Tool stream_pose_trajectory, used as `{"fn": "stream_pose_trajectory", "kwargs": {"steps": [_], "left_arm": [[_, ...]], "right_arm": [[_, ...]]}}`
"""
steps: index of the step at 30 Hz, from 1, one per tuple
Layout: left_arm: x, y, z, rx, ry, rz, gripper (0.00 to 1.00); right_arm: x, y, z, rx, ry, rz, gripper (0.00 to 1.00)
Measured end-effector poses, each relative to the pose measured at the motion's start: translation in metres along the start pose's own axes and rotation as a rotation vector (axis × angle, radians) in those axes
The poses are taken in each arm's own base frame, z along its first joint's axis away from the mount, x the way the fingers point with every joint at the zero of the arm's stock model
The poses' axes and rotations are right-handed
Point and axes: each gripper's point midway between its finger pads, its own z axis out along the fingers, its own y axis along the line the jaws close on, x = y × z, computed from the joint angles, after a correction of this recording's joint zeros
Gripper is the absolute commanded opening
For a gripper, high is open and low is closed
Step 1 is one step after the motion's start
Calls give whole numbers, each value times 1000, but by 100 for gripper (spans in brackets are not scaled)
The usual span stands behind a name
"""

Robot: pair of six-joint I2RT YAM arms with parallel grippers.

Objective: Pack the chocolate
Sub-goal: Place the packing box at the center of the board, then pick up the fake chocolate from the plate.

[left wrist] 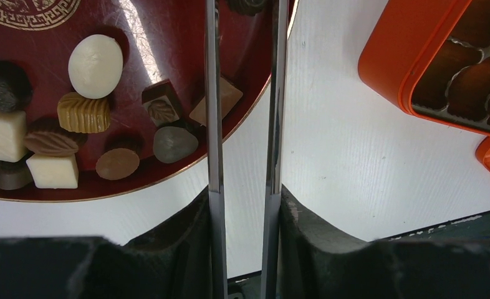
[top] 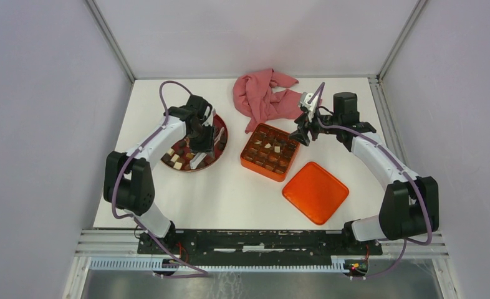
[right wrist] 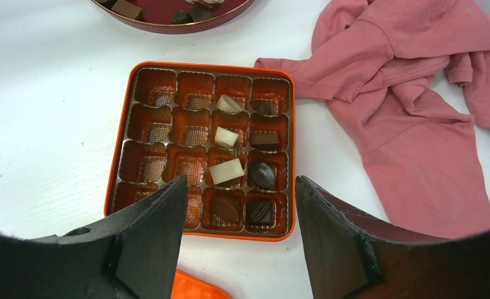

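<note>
- Left wrist view has most of the chocolate (left wrist: pixel 95 65) loose on the dark-red plate (left wrist: pixel 168 37), a mixed bunch of white, tan and dark bits packed close together.
- The rest is already in the orange tin (right wrist: pixel 116 156). In the right wrist view the two right-hand columns of cells each hold a piece. The two left-hand columns look empty, though the bottom-left cell is partly hidden behind a finger. So roughly half packed, by the look of it.
- Left gripper (left wrist: pixel 242 18) is down over the plate's edge, its long thin blades only a narrow gap apart.
- A tan piece (left wrist: pixel 230 96) sits right against the left blade, partly behind it. A dark piece (left wrist: pixel 247 5) shows between the blades at the very top of the frame. The tips are cut off there, so can't tell if it's pinched or just lying under them.
- Looks like the pick-up step, with the left arm fetching the next piece off the plate.
- Next move probably needs a gentle pinch on one piece only, no shoving the neighbours. Then a lift and a carry across the table (left wrist: pixel 355 156) to an empty cell.
- Right gripper (right wrist: pixel 239 184) hangs above the tin, jaws spread wide with nothing in them, well apart from the plate.
- Pink cloth (right wrist: pixel 404 124) lies right beside the tin, and the orange lid (top: pixel 315 192) sits off to the side.
</note>
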Motion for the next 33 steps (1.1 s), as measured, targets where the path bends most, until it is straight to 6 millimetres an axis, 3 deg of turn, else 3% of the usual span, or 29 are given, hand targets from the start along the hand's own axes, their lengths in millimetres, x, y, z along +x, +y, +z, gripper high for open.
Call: {"fn": "stream_pose_trajectory", "kwargs": {"steps": [33], "left_arm": [[15, -7, 2, 1, 66, 21, 46]], "right_arm": [[11, 3, 5, -30, 17, 25, 69]]}}
